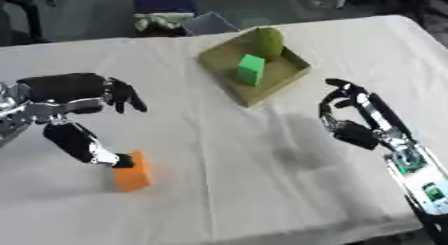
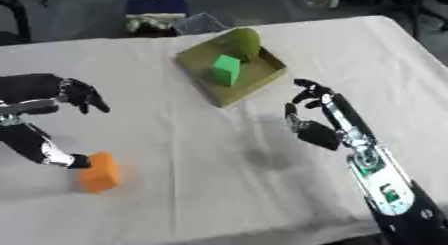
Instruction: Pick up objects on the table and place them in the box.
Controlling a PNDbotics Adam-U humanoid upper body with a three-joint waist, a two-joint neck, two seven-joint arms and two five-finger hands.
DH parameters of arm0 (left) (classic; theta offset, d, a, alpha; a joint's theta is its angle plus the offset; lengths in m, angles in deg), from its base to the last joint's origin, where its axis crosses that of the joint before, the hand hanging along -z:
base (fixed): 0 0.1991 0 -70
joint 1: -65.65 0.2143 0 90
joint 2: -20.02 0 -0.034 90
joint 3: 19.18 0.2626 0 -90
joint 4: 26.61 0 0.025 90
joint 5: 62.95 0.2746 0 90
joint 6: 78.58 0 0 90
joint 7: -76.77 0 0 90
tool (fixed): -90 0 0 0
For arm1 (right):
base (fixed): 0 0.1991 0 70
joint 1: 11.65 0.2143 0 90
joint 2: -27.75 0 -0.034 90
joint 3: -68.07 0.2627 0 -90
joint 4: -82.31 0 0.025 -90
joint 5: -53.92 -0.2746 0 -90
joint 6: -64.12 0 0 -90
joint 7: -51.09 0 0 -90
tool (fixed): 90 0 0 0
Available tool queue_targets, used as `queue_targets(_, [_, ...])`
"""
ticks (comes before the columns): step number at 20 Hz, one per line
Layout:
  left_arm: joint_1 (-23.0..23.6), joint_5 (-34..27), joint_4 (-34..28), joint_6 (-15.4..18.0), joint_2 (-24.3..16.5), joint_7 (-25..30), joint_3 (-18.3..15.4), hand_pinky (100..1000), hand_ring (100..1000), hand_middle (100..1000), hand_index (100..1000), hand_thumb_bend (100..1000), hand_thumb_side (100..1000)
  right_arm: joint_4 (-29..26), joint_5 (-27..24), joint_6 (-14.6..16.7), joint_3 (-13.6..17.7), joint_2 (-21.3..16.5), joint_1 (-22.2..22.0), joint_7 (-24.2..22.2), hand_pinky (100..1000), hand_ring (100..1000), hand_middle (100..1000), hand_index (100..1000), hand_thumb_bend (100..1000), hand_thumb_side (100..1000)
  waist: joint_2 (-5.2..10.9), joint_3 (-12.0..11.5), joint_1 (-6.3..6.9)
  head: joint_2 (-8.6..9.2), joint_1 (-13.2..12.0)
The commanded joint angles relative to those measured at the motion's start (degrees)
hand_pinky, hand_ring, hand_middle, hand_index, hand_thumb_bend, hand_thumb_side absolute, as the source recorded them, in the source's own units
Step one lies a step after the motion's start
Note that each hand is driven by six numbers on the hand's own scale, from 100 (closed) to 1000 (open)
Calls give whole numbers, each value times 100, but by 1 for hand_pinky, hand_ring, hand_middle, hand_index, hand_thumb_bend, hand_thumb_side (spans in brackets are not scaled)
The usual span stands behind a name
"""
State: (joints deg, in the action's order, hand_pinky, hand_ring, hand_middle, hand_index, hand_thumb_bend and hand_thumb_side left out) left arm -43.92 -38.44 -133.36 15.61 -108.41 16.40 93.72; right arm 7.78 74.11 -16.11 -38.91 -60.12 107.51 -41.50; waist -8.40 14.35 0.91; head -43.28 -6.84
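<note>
While a white cloth-covered table lay under the robot's head camera, the left eye view showed a shallow olive-green square box toward the far side, already holding a bright green upright block and a rounded yellow-green object behind it. Well away from the box, toward the near left, sat a small orange block on the cloth. The robot's left hand hovered over that block, its upper fingers spread apart and pointing toward the box, while a lower digit reached down with its tip still above the orange block; nothing was clamped yet. Near of the box and to its right, the right hand hung above bare cloth with fingers partly curled but apart, holding nothing.

Seen from the right eye view, the same box kept its two green pieces, and the orange block remained the only loose item visible outside it, still far to the box's near left. The right hand again appeared empty, fingers separated.

By that evidence the job looked mostly done: two objects boxed, one orange block apparently left to grasp, lift and carry across to the box.
</note>
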Motion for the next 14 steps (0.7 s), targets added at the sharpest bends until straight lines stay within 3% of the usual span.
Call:
queue_targets(1, [-24, 130, 17, -47, -123, 123, 24, 701, 684, 756, 862, 614, 628, -83, 39, 12, 48, -96, 71, 22, 751, 824, 634, 928, 100, 480, 98, 3, -14, -19, 5])
queue_targets(14, [255, 899, 480, 16, 274, 296, 289, 705, 695, 764, 861, 553, 564, -78, 42, 19, 50, -75, 95, 18, 752, 824, 633, 928, 100, 479, 75, 29, -25, 3, 10])
